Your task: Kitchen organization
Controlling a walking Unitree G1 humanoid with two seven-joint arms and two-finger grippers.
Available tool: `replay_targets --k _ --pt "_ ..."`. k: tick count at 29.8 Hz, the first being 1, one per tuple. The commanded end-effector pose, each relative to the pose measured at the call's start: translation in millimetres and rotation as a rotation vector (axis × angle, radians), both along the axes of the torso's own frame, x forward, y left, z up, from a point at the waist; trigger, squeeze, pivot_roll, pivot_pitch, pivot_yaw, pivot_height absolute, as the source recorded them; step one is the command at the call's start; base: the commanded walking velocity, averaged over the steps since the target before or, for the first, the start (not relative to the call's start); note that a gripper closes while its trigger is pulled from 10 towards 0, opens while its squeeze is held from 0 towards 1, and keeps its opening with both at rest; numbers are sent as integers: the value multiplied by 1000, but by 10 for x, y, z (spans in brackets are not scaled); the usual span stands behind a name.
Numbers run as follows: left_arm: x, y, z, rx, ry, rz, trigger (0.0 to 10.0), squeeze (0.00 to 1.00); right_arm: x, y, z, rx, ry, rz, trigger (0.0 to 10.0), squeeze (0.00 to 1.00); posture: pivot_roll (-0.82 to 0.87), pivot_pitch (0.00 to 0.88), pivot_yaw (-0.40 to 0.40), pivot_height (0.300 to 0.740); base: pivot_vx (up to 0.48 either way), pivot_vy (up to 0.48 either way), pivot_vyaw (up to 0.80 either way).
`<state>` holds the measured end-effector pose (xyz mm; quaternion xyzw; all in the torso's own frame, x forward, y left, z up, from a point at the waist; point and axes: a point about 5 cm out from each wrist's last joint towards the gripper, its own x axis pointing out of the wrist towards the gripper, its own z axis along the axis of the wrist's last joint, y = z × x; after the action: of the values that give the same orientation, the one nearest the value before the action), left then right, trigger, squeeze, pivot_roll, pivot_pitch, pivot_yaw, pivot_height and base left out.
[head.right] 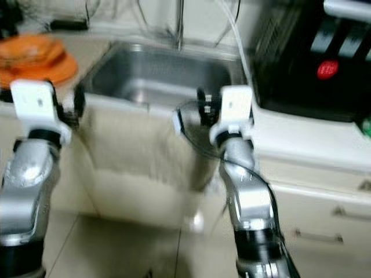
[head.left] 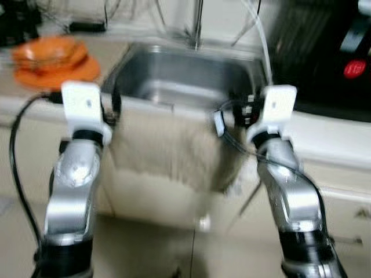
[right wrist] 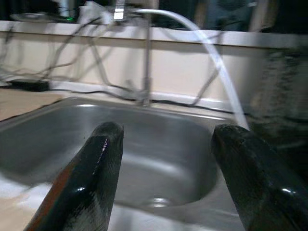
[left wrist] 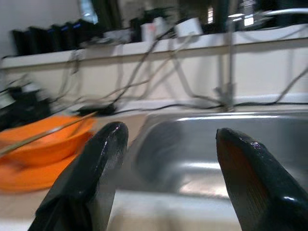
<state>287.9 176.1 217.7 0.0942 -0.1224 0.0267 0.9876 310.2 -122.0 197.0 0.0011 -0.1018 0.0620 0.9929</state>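
Two grippers, the left gripper (left wrist: 166, 183) and the right gripper (right wrist: 168, 178), hover with fingers spread and empty before the bare stainless-steel sink (head.left: 179, 75); the stacked orange plastic bowls (head.left: 53, 58) wait on the counter to its left, likely next.

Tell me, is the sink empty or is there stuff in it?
Empty, as far as shown: the sink basin is bare steel down to the drain, with no dishes or standing water visible. The orange bowl sits on the counter beside it.
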Motion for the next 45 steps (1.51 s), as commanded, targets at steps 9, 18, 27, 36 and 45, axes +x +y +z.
replay_targets --k 9,18,27,36,45 --pt "-1 -85 34 4 -8 -39 10000 0 -22 -101 -10 -1 9 -31 10000 0 -7 0 -39 740 405 0 -600" --pt "-17 -103 -78 1 35 -52 10000 0 -40 -72 -42 -65 19 5 10000 0 -11 0 -34 740 210 0 0" --pt "-146 -117 -322 18 80 -117 10000 0 -123 -91 -159 -68 41 5 10000 0 -17 0 -28 740 0 0 0" --pt "-191 -90 -370 61 74 -146 10000 0 -218 -205 -262 -22 70 -73 10000 0 -13 0 -27 740 0 0 0" --pt "-218 -88 -411 64 77 -169 10000 0 -248 -219 -240 -62 47 -61 10000 0 -23 0 -21 740 0 0 0"
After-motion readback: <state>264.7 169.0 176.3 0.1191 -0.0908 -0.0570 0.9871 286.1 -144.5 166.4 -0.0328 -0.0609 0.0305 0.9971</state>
